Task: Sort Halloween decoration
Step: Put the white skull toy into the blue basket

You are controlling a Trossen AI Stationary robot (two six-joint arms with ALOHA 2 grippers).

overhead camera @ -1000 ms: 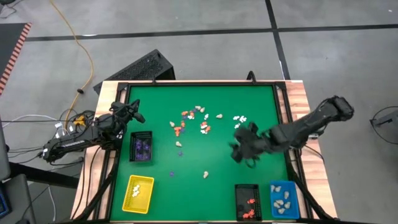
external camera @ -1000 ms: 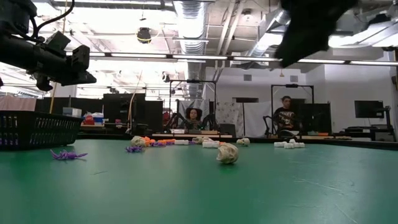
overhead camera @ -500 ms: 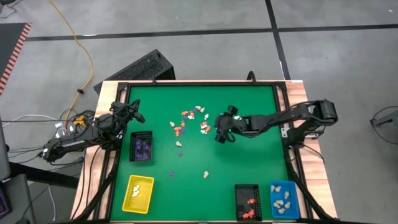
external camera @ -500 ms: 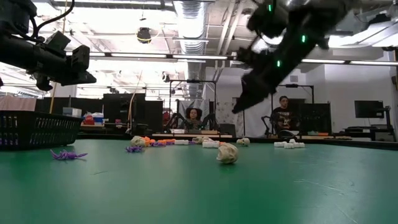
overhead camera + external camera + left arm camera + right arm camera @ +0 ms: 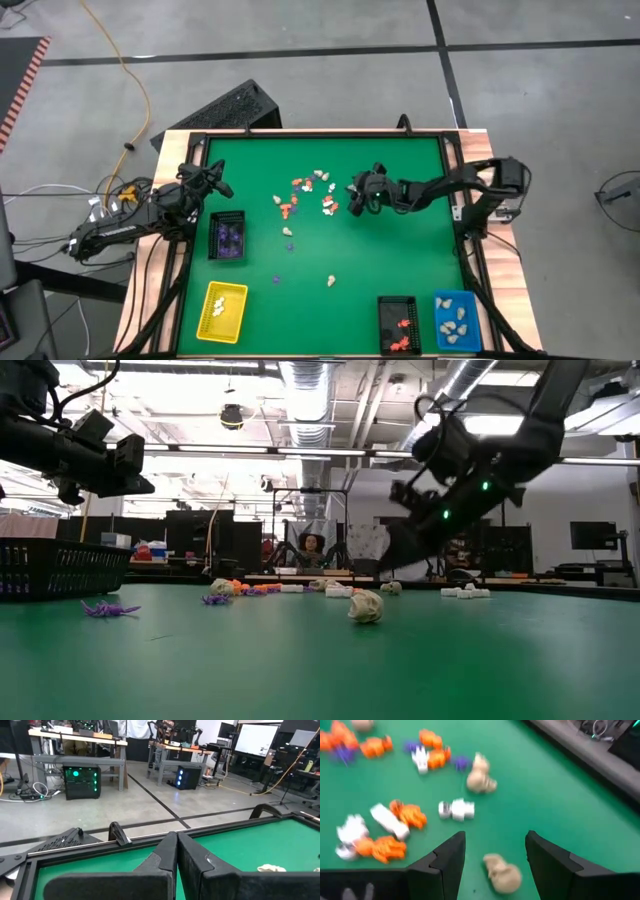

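Note:
Tiny Halloween figurines in orange, white, beige and purple lie scattered on the green mat (image 5: 400, 260), most of them in a cluster (image 5: 310, 193) toward the far side. My right gripper (image 5: 356, 197) is open, just right of that cluster and low over the mat. In the right wrist view my right gripper (image 5: 495, 847) has a beige figurine (image 5: 502, 874) lying on the mat between its spread fingers, untouched. My left gripper (image 5: 218, 182) is shut and empty, raised at the table's left edge. Its closed fingers show in the left wrist view (image 5: 177, 855).
A black tray with purple pieces (image 5: 227, 237) stands at the left and a yellow tray (image 5: 222, 310) at the near left. A black tray with orange pieces (image 5: 398, 325) and a blue tray (image 5: 455, 320) stand at the near right. A beige figurine (image 5: 331, 281) lies alone mid-mat.
My right gripper has swung from the mat's right-middle toward the far left, reaching the figurine cluster, and has come down lower over the mat. The figurines and my left arm have stayed where they were.

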